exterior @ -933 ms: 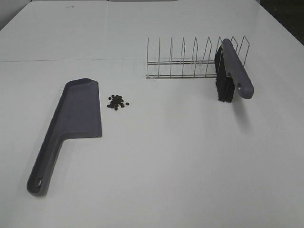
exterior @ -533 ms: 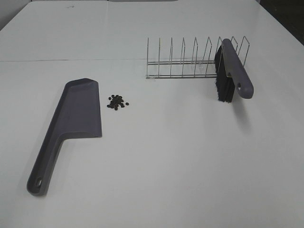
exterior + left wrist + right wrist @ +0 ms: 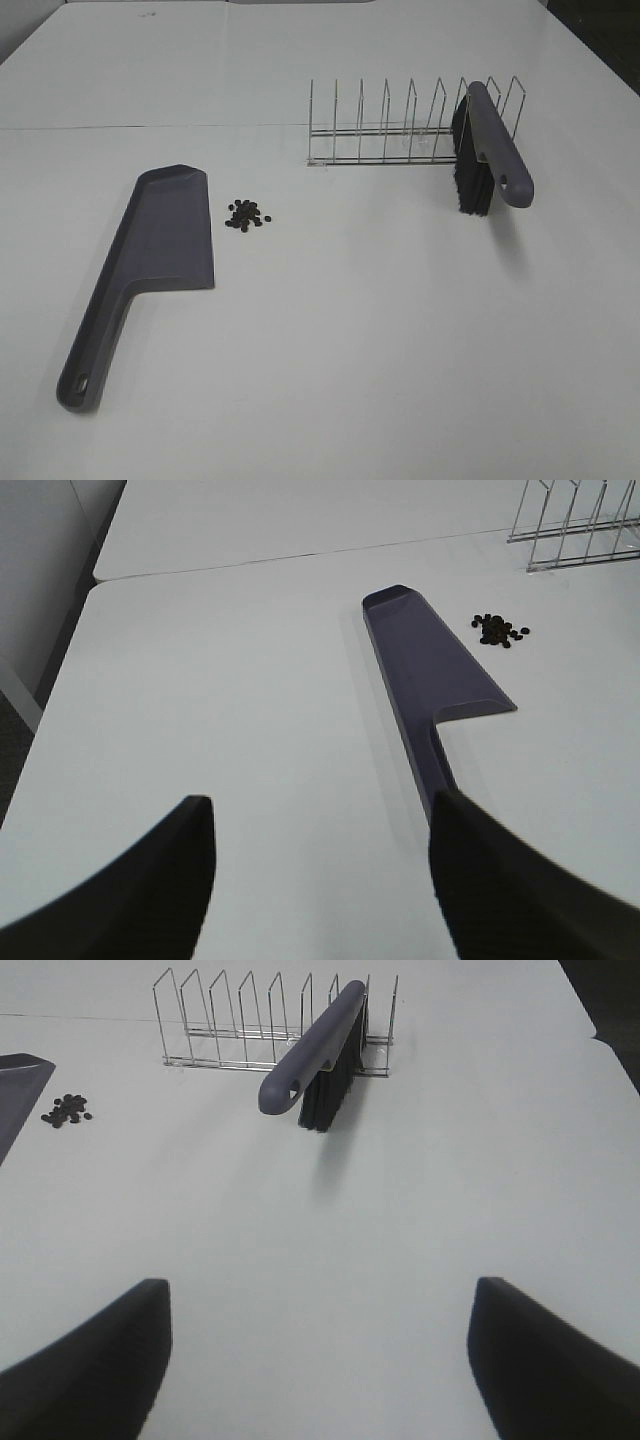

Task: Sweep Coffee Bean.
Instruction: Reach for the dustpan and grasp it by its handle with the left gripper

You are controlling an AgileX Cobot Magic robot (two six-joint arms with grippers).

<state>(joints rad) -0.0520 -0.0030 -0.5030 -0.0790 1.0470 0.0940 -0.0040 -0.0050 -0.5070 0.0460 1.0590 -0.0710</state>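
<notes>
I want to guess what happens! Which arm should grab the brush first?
Probably right. The right gripper, open, faces the brush propped in the rack; the left gripper faces the dustpan instead.

White table [image 3: 400, 350], seam [image 3: 150, 127] across it, dark floor [image 3: 605, 35] past its edge

Seemingly a lab test bench: plain white tables [image 3: 400, 350] butted edge to edge.

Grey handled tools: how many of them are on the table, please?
2. The dustpan lies flat at the left, beside the coffee beans; the brush rests in the right end of the wire rack, bristles down. None seems hidden.
</notes>
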